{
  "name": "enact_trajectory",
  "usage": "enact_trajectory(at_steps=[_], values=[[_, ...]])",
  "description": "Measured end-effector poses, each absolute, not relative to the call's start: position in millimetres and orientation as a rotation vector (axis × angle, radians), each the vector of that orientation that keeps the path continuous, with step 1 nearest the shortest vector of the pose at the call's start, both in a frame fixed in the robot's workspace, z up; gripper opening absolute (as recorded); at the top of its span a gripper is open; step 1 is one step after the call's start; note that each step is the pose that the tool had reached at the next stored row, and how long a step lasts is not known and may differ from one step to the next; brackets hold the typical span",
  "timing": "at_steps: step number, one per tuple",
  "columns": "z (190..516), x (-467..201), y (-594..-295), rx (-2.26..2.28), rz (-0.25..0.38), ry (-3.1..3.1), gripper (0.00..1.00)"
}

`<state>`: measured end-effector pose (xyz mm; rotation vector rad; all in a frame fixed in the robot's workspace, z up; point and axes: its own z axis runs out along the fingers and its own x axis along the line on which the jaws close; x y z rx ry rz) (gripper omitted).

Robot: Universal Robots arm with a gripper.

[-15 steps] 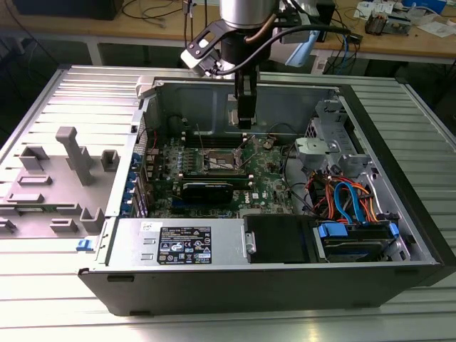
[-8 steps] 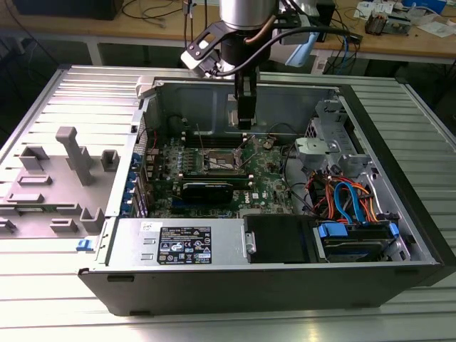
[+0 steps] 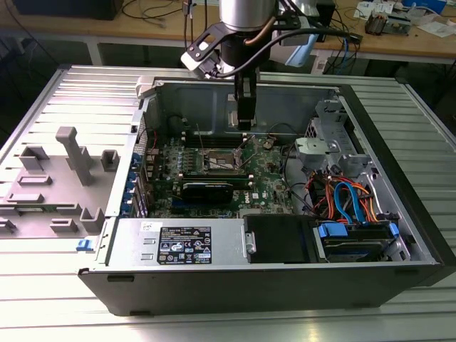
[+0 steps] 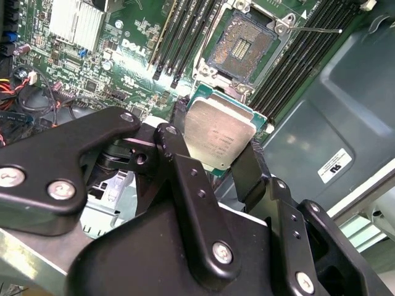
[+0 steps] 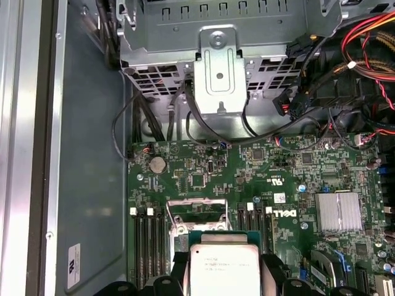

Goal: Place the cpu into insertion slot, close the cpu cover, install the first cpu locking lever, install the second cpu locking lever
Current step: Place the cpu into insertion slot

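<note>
Watching the open case [image 3: 285,281], I see the slot [image 4: 242,48] bare, its contacts exposed. The cover [image 5: 197,203] looks swung up off it, and one thin lever [image 4: 315,29] stands unlatched. A little to the exterior view's right of the slot, the jaws are clenched on the cpu [image 4: 219,132], gripping two opposite edges. It hangs above the board [image 5: 247,166], near the slot, not in it. I judge nothing is seated yet: placing, cover and both levers remain.
</note>
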<state>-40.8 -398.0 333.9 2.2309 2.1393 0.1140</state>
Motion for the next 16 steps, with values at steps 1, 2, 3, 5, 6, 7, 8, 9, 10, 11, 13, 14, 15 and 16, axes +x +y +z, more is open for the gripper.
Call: enact_trajectory(at_steps=[1,2,3,5,6,7,8,9,10,11,13,14,15,16], values=[[333.6,-40.8,-398.0,2.231,0.114,2.139,0.54],[333.5,-40.8,-398.0,2.231,0.114,2.139,0.54],[333.1,-40.8,-398.0,2.231,0.114,2.139,0.54],[332.7,-40.8,-398.0,2.231,0.114,2.139,0.54],[332.5,-40.8,-398.0,2.231,0.114,2.139,0.54],[332.2,-40.8,-398.0,2.231,0.114,2.139,0.54],[331.9,-40.8,-398.0,2.231,0.114,2.139,0.54],[331.6,-40.8,-398.0,2.231,0.114,2.139,0.54],[331.3,-40.8,-398.0,2.231,0.114,2.139,0.54],[331.1,-40.8,-398.0,2.231,0.114,2.139,0.54],[330.8,-40.8,-398.0,2.231,0.114,2.139,0.54],[330.6,-40.8,-398.0,2.231,0.114,2.139,0.54],[330.3,-40.8,-398.0,2.231,0.114,2.139,0.54],[330.0,-40.8,-398.0,2.231,0.114,2.139,0.54]])
